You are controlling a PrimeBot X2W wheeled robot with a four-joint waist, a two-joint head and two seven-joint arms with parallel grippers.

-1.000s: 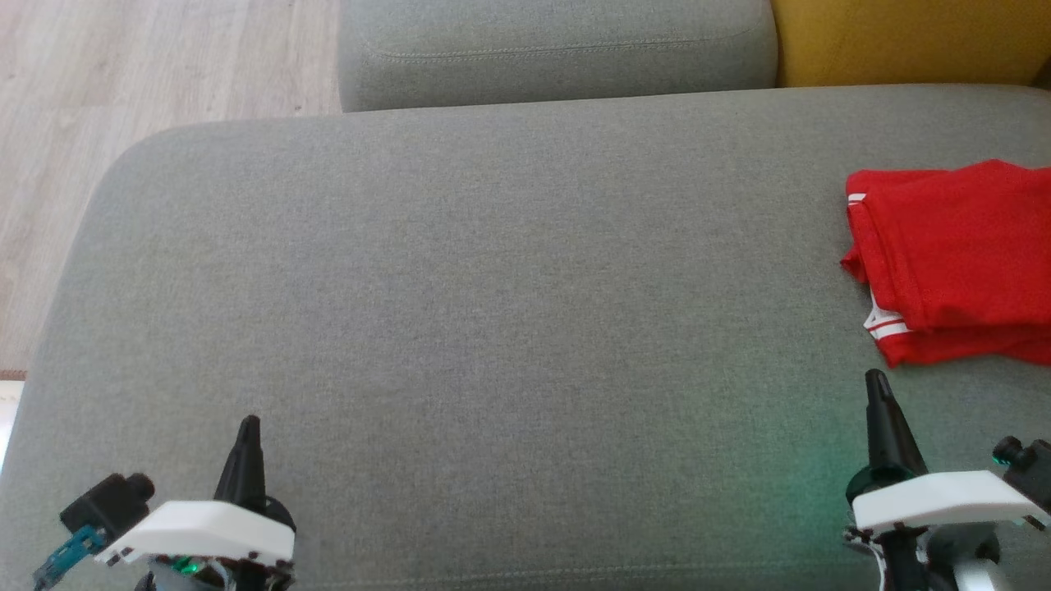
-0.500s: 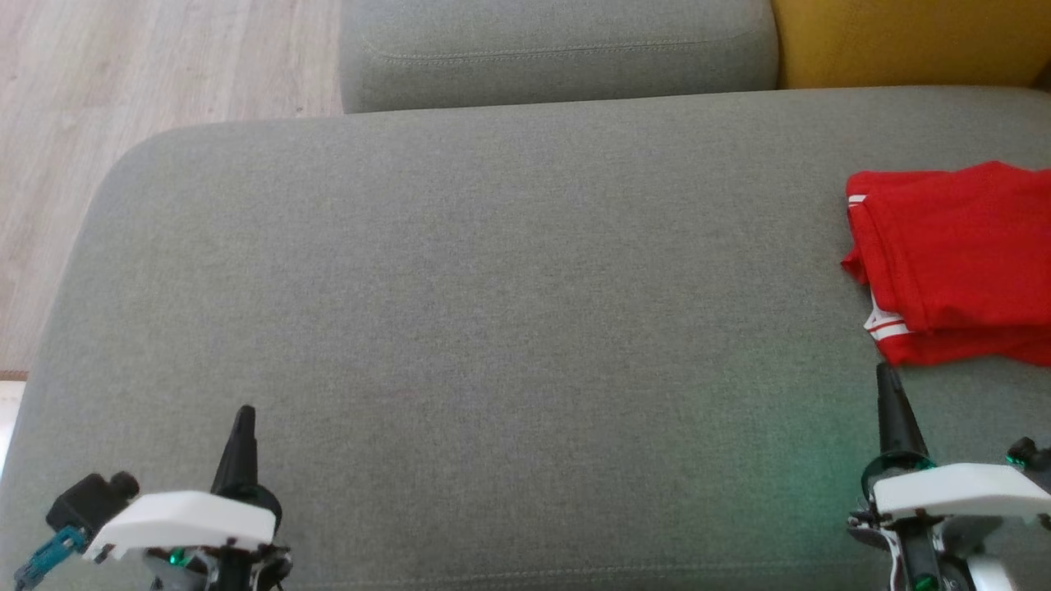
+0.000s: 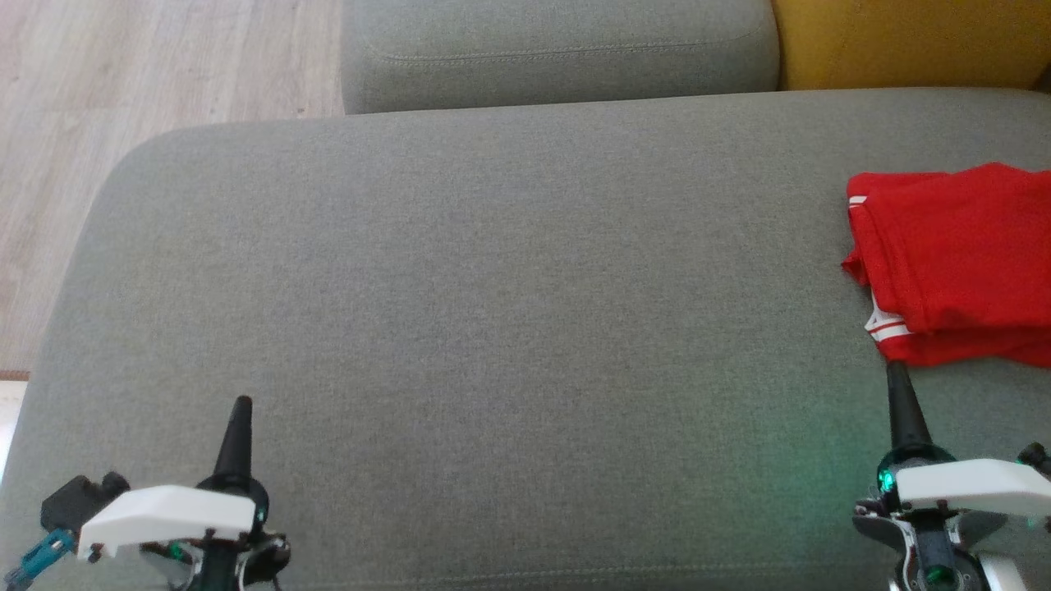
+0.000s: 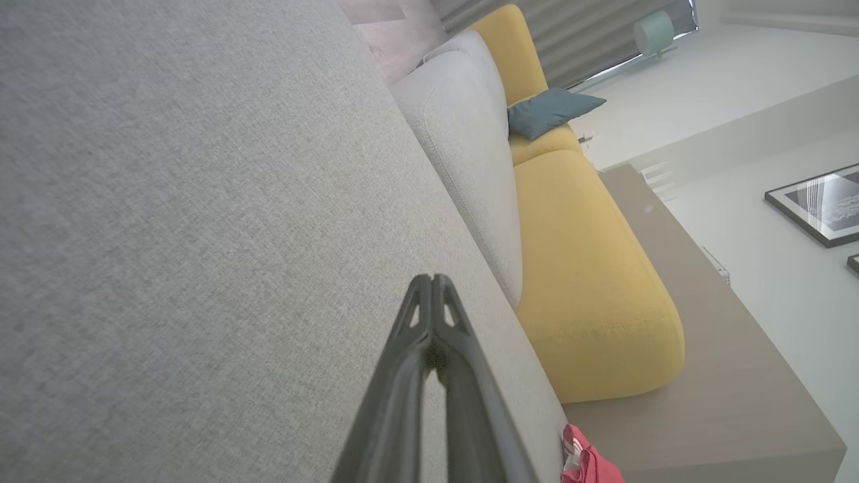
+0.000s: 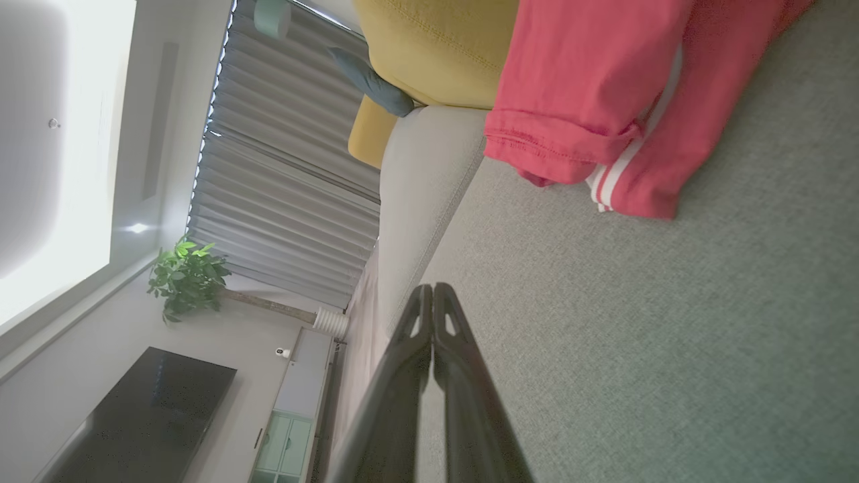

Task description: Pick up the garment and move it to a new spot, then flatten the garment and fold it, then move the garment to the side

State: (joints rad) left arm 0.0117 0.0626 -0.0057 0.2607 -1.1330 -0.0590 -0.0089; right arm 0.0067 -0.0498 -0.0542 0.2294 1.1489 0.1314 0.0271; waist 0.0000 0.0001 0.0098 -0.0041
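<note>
Garment [image 3: 956, 263] far right on sofa [image 3: 493, 287]

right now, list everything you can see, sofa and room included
garment: 1, red with white stripes, folded, at the right edge of the seat cushion
seat cushion: 1, grey, across the middle
back cushion: 1, grey, behind the seat
yellow sofa section: 1, yellow, beyond the garment
pillow: 1, teal, on the yellow section
floor: pale wood, left of the sofa
plant: 1, green, by the blinds
blinds: grey, at the window
screen: 1, black, on the wall
framed picture: 1, dark frame, on the wall
left gripper: 1, dark jaws shut, lower left over the seat
right gripper: 1, dark jaws shut, beside the garment's near corner
</note>
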